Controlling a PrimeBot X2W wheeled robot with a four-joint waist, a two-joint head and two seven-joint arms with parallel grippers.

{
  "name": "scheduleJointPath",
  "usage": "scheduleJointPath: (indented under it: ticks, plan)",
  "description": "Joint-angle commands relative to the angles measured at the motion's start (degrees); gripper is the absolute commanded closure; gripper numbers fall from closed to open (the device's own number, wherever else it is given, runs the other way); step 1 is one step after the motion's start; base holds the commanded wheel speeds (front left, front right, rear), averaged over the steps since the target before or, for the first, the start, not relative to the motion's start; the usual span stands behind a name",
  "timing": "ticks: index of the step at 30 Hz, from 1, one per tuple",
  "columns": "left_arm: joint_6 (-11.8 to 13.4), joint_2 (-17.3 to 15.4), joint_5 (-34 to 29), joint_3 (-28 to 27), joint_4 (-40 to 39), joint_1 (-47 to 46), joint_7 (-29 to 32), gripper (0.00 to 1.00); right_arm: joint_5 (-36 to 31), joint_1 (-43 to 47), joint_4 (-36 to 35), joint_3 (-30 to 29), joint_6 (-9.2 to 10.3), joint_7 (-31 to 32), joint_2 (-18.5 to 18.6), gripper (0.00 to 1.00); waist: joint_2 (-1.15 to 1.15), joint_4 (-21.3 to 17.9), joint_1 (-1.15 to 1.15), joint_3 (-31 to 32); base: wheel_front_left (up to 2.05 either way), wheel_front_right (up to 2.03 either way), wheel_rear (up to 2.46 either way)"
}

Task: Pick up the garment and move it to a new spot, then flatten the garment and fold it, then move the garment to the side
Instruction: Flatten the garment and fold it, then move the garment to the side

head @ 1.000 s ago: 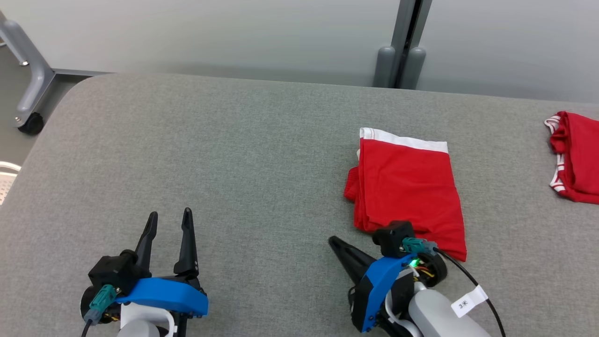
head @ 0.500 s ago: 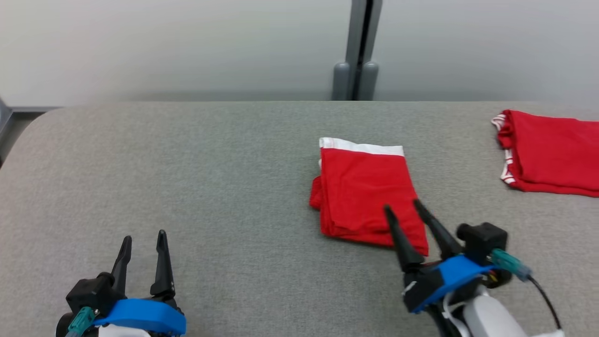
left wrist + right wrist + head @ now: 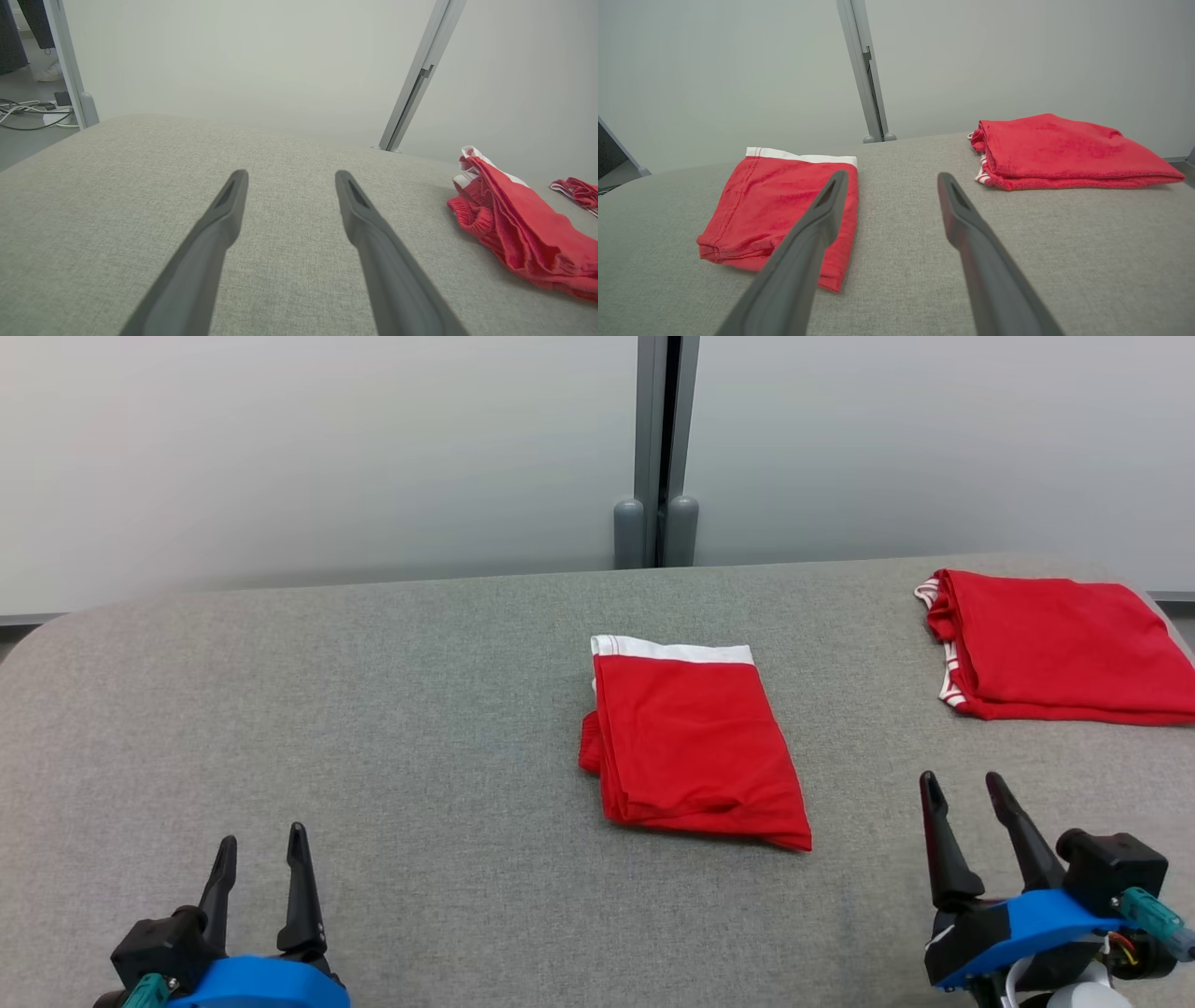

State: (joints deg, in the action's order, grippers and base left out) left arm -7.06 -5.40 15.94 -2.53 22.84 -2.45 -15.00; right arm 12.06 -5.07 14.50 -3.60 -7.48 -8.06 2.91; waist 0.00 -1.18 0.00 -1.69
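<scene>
Lying folded near the middle of the table (image 3: pixel 373 709), the garment (image 3: pixel 691 747) had its white waistband (image 3: pixel 672 650) at the far edge and its layers stacked along the left side.

Change noted: half a second earlier your right claw (image 3: pixel 960 782) had its fingertips over the garment's near right corner. It had since drawn back to the lower right, clear of the cloth, fingers moderately parted and holding nothing. The head camera had swung as well, so the garment's shift in that view was not read as a move of the cloth.

Judgement: the fold looked finished and released. Only the move to the side seemed left, so you would need a fresh grasp.

Your left claw (image 3: pixel 261 838) sat at the lower left, well apart from the garment, fingers parted and empty.

Surroundings: a second folded red garment (image 3: pixel 1055 644) occupied the far right end of the table, which limited room there. The left half was bare grey fabric. A grey post (image 3: pixel 658 448) stood behind the table.
</scene>
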Motion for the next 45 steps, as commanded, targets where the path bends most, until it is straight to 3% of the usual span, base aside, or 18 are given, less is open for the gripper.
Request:
scheduleJointPath:
  ticks: [1,29,37,45]
  plan:
    - [0.19,-0.41,-0.56,0.33,0.33,0.65,-0.23,0.00,-0.05,1.07,0.19,0.52,-0.03,0.51,0.02,0.00,0.00,0.05,0.00,0.34,0.00,0.00,0.00]
    - [0.69,-1.89,-0.43,2.64,1.68,-0.70,0.34,0.00,-0.04,1.62,0.26,1.54,-0.03,4.54,0.06,0.00,0.00,1.14,0.00,1.57,0.00,0.00,0.00]
    - [0.61,-2.07,-0.11,2.93,1.52,-1.87,0.15,0.00,-3.49,-4.78,2.94,0.63,-0.03,11.80,0.07,0.00,0.00,1.85,0.00,-0.31,0.00,0.00,0.00]
    - [0.39,-1.76,-0.19,4.14,0.36,-4.56,-0.01,0.00,-0.91,-19.36,13.17,0.62,-0.03,24.37,0.08,0.00,0.00,4.17,0.00,-4.76,0.00,0.00,0.00]
